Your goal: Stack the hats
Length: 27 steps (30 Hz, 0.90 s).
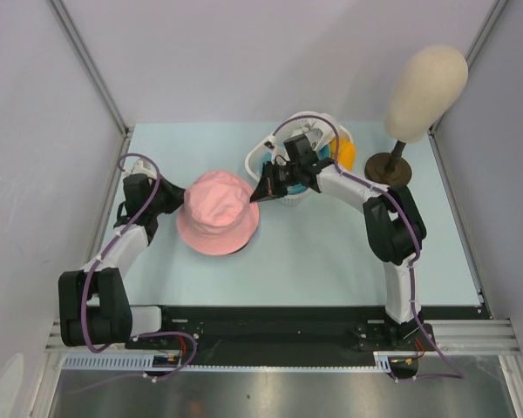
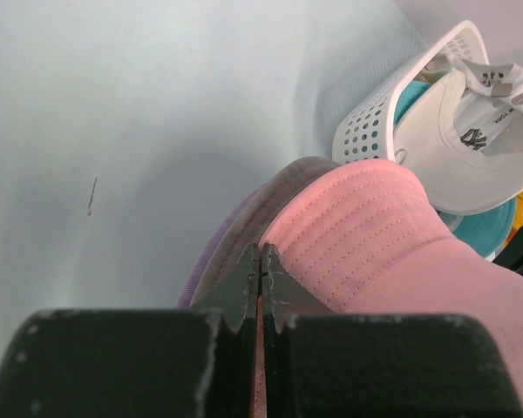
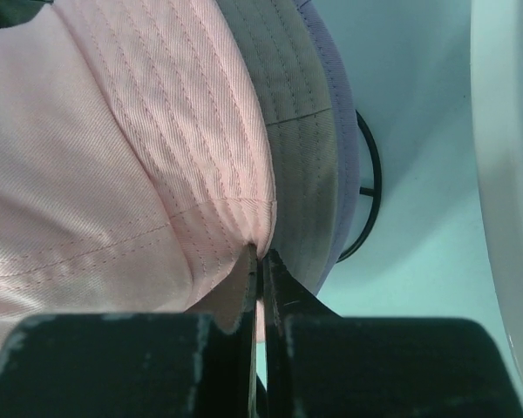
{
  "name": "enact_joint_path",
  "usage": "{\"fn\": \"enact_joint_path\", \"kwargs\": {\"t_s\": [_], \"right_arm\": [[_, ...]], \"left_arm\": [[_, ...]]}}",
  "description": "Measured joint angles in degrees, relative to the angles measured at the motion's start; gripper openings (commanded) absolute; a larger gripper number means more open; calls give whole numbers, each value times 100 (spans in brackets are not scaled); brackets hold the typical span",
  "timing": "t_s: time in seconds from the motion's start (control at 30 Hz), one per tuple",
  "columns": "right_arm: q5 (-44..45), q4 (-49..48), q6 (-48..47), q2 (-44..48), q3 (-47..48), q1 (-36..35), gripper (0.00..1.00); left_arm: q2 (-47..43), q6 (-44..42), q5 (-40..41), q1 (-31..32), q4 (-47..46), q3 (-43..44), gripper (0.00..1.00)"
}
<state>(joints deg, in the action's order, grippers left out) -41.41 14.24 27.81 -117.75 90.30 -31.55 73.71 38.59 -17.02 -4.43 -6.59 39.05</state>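
A pink hat (image 1: 216, 209) lies over a lavender hat (image 2: 207, 258) on the pale table, left of centre. My left gripper (image 2: 260, 252) is shut on the pink hat's (image 2: 392, 235) brim at its left edge. My right gripper (image 3: 261, 254) is shut on the pink brim (image 3: 139, 157) at the right edge, with the lavender brim (image 3: 342, 157) showing just beyond. In the top view the left gripper (image 1: 176, 200) and right gripper (image 1: 254, 198) flank the hat. A teal hat (image 2: 484, 228) and an orange hat (image 1: 347, 157) sit in the basket.
A white perforated basket (image 2: 375, 117) stands upright behind the right gripper, with a white NY cap (image 2: 471, 148) on top of the hats inside. A beige mannequin head (image 1: 425, 91) on a dark stand (image 1: 392, 165) is at the back right. Grey walls close in both sides.
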Motion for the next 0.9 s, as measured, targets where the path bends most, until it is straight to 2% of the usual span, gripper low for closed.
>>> {"fn": "enact_joint_path", "kwargs": {"t_s": [0.47,0.5,0.57,0.6,0.63,0.7,0.73,0.77,0.8,0.83,0.9], "right_arm": [[389,184,-428,0,4,-133,0],[404,192,-442,0,4,-140,3],[415,199,-463,0,4,-151,20],[428,208,-483,7,4,-157,26],[507,254,-533,13,4,-162,35],[721,422,-621,22,-15,-162,48],[824,533,-691,24,-57,-149,62],[914,621,-732,26,-118,-131,65],[981,704,-767,39,-195,-118,67],[1014,767,-807,72,-267,-111,70],[1075,874,-883,284,-474,-85,72]], "left_arm": [[7,39,133,7,-105,-162,0],[4,42,136,7,-103,-162,0],[-9,42,146,9,-72,-157,4],[-22,42,170,9,-22,-149,8],[-39,39,212,13,79,-120,16],[-66,-7,387,13,417,35,30],[-70,-28,496,4,566,114,39],[-81,-66,625,-17,761,221,58],[-116,-101,772,-57,988,352,68],[-160,-149,848,-98,1126,437,84],[-317,-225,994,-212,1408,647,92]]}}
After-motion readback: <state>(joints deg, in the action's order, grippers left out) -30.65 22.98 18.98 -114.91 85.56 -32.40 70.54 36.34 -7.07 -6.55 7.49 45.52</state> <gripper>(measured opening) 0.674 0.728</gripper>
